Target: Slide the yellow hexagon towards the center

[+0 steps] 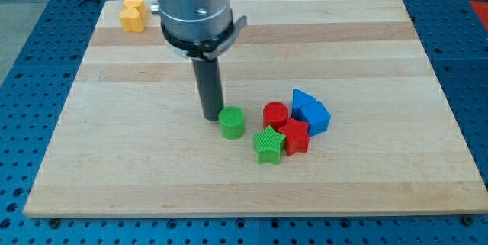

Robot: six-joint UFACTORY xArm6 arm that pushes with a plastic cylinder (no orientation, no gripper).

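Two yellow blocks touch at the board's top left corner: the yellow hexagon [132, 20] behind and a second yellow block [135, 4] just in front of it, its shape unclear. My tip [211, 115] rests on the board near the middle, far to the lower right of the yellow blocks. It stands just left of a green cylinder [232, 122], very close to it or touching it.
A green star [268, 145], a red cylinder [275, 114], a red star-like block [295, 136] and two blue blocks [303, 100] [315, 116] cluster right of the tip. The wooden board [114, 161] lies on a blue perforated table.
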